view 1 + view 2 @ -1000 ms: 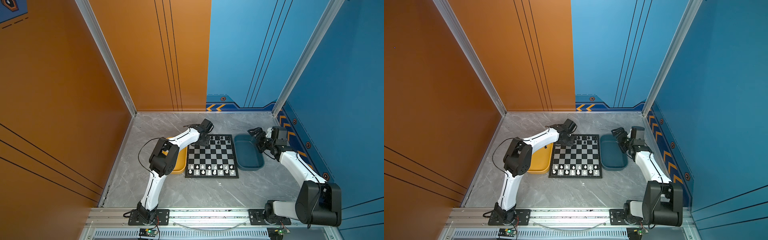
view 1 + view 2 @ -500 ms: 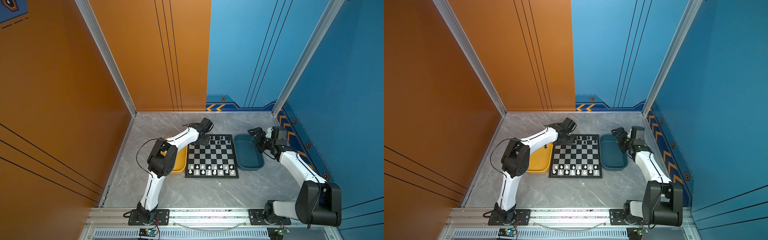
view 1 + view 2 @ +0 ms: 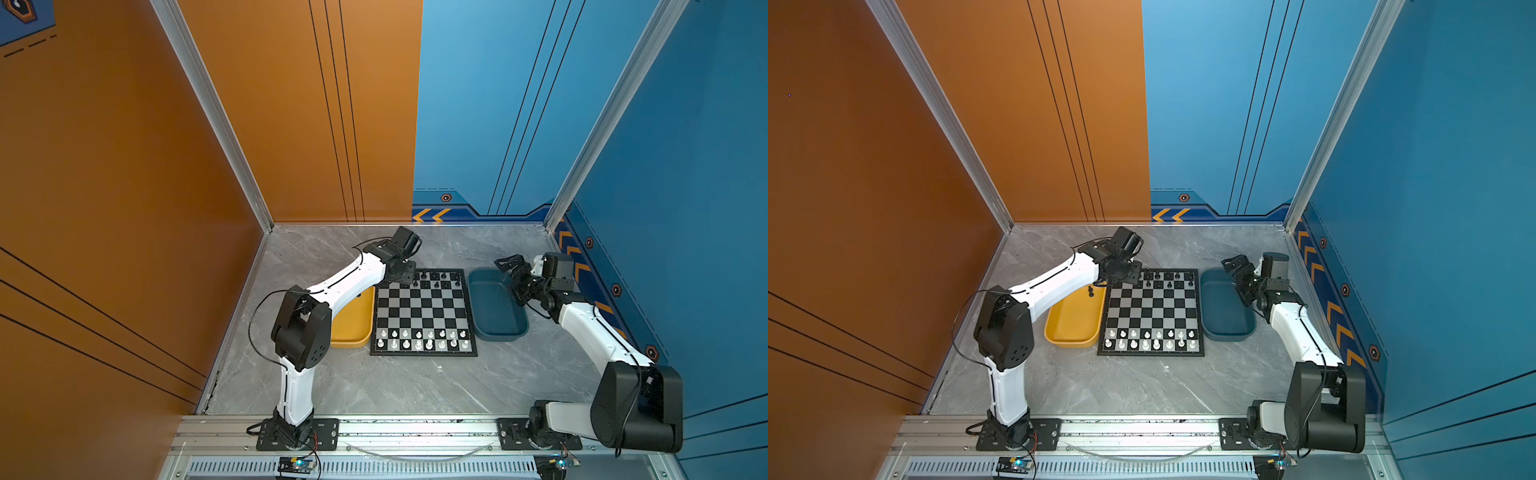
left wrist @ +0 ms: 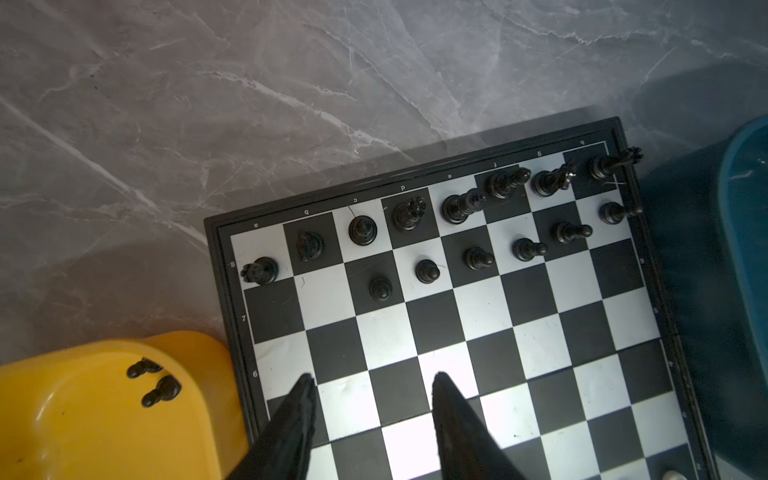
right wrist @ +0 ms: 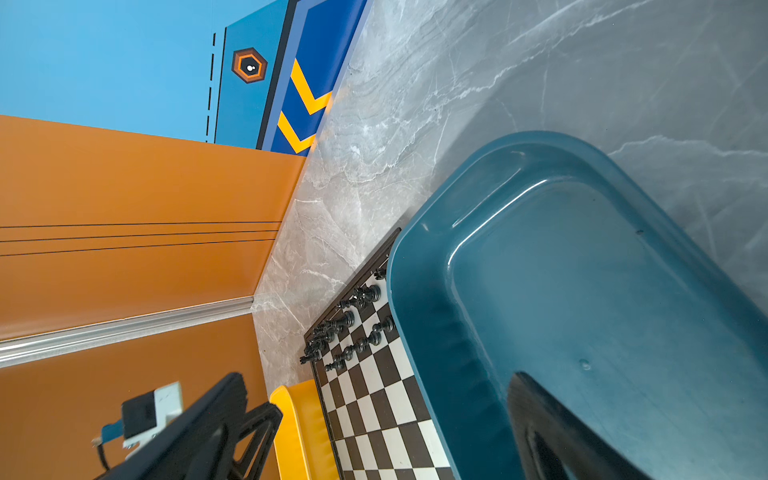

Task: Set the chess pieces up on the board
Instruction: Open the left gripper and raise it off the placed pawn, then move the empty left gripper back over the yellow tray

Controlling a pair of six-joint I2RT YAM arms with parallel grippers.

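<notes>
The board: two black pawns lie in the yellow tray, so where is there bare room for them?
Two second-row squares are bare, bordered by the corner rook, the knight, the nearest pawn and the board edge beside the yellow tray. The middle rows are bare too. The far row and the white chessmen rows are crowded.

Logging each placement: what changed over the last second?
The left gripper has lifted off the board's far left corner, jaws open and empty, its elbow swinging outward. The right gripper, yellow tray, dark blue tray and white pieces stayed put.
</notes>
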